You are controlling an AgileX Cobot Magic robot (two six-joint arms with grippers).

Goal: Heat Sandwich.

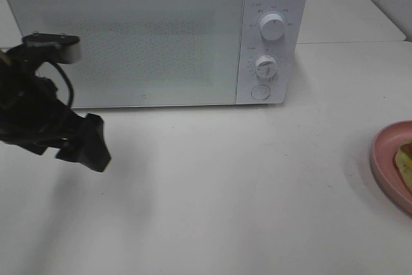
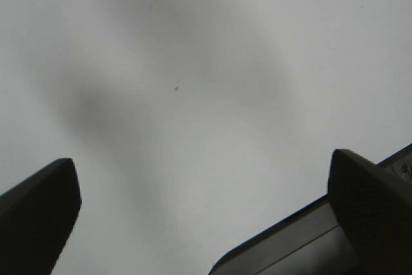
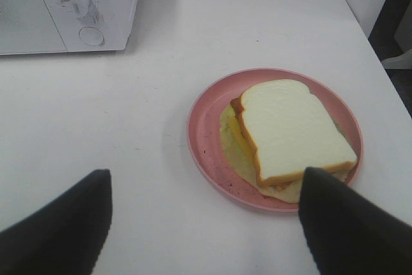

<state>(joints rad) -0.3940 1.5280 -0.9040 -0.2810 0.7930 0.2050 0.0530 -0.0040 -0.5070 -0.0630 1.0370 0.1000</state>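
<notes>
The sandwich (image 3: pixel 293 130), white bread with yellow-green filling, lies on a round pink plate (image 3: pixel 206 140) on the white table. In the exterior high view only the plate's edge (image 1: pixel 388 158) and a bit of sandwich (image 1: pixel 405 159) show at the far right. My right gripper (image 3: pixel 206 223) is open and empty, hovering just short of the plate with its fingers wide apart. My left gripper (image 1: pixel 84 146) hangs above the table at the left, in front of the white microwave (image 1: pixel 129 37), whose door is shut. In the left wrist view it (image 2: pixel 203 178) is open over bare table.
The microwave has two knobs (image 1: pixel 273 27) (image 1: pixel 265 66) and a round button (image 1: pixel 261 92) on its right panel; it also shows in the right wrist view (image 3: pixel 71 4). The table's far edge (image 3: pixel 380 62) runs just beyond the plate. The right arm is outside the exterior high view.
</notes>
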